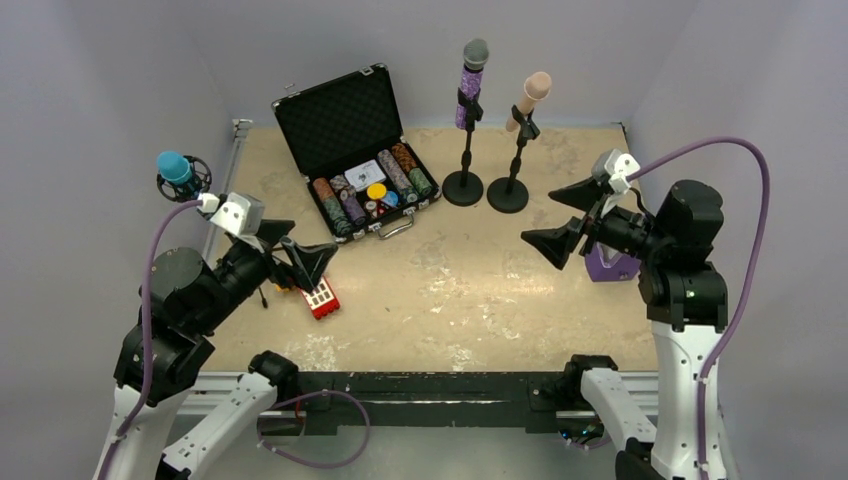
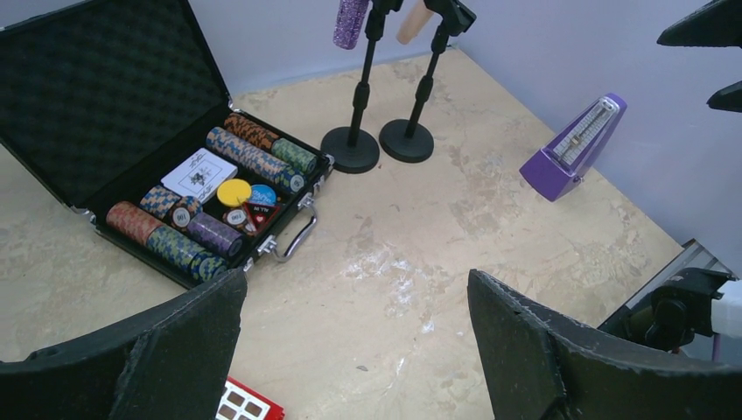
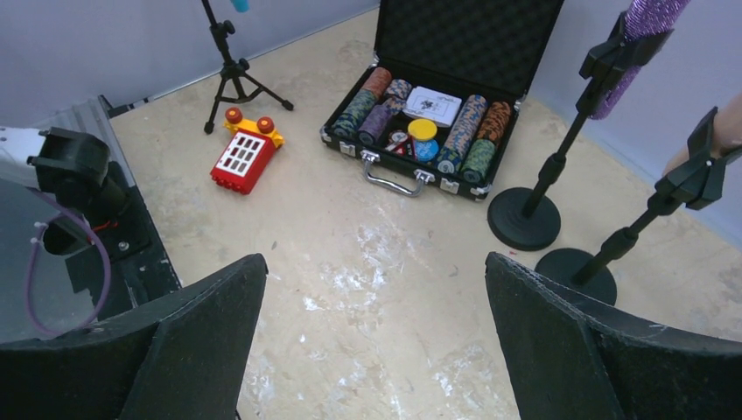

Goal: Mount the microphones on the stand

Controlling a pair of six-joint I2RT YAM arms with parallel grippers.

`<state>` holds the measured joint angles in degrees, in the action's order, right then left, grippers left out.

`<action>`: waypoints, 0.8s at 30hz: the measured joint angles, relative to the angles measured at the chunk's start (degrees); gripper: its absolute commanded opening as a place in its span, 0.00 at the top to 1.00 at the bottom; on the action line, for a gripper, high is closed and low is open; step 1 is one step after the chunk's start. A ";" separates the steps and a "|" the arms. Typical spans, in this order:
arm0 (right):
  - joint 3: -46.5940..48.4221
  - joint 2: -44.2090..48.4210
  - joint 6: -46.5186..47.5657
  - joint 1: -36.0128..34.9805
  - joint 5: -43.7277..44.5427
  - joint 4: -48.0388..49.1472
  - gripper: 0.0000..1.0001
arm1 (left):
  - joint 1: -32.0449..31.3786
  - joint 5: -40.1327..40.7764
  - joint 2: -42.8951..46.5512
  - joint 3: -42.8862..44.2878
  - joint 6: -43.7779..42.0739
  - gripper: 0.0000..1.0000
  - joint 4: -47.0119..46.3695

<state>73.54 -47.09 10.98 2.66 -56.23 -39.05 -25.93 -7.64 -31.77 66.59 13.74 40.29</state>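
Note:
The glittery purple microphone (image 1: 470,88) sits clipped upright in a black round-base stand (image 1: 463,187) at the back. Beside it, the peach-pink microphone (image 1: 529,99) is clipped in a second stand (image 1: 508,194). The bright blue microphone (image 1: 177,171) rests in a ring mount on a small tripod (image 3: 231,77) at the far left. My left gripper (image 1: 298,252) hangs open over the table beside the tripod, nothing between its fingers. My right gripper (image 1: 563,220) is open too, in front and right of the two stands, empty. In the right wrist view the purple microphone (image 3: 646,24) is top right.
An open black case (image 1: 338,120) of poker chips lies at back centre-left. A small red block (image 1: 322,298) sits under my left gripper. A purple metronome (image 2: 575,146) stands on the right behind my right gripper. Walls close in the sides and back.

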 measured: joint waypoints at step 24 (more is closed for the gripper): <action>-4.42 -0.20 -9.40 1.60 4.74 5.27 0.01 | 0.02 0.55 0.68 -4.13 0.13 0.00 -2.08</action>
<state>69.12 -47.29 1.58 4.25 -51.48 -33.78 -25.91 -7.09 -31.09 62.46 13.87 38.22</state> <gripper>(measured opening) 0.985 0.997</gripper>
